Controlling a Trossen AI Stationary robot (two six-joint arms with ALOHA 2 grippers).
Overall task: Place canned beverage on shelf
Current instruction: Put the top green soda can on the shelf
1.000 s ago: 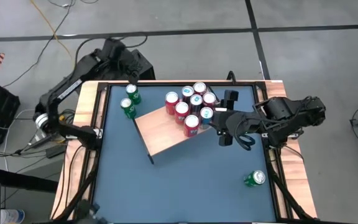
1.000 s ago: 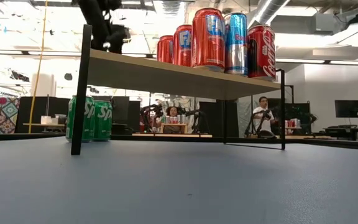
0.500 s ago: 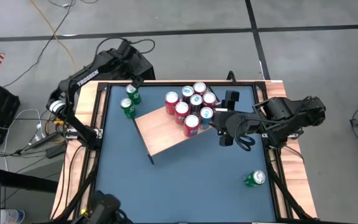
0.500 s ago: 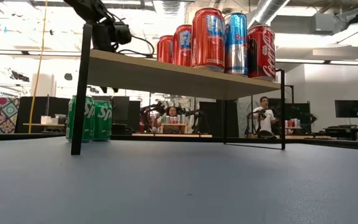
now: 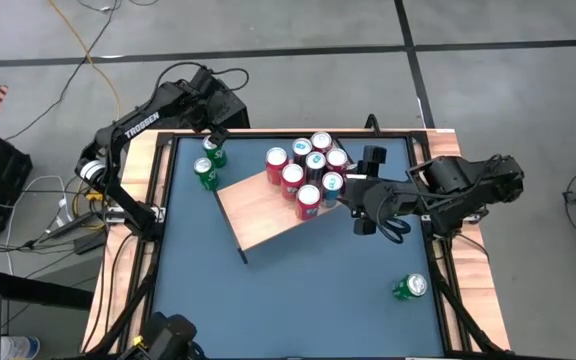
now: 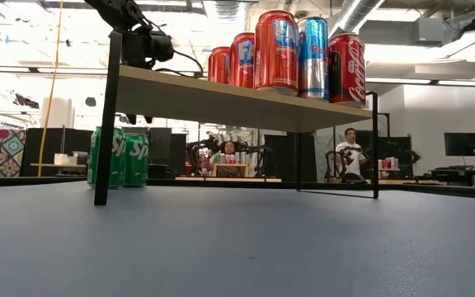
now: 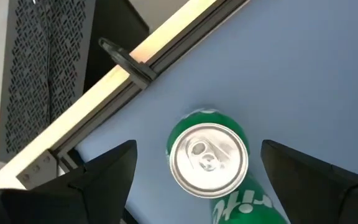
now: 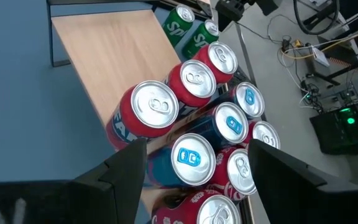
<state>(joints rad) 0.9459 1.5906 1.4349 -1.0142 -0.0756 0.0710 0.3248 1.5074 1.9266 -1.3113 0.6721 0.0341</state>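
Now reaching for a green can.
Left gripper (image 7: pixel 194 171) hangs wide open, empty, above the green can (image 7: pixel 208 155); next it must descend and close, then carry to the shelf (image 5: pixel 263 215).

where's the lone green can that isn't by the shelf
In the high view the lone green can lies near the table's front right corner, on the right arm's side, well apart from the shelf and the two green cans behind it.
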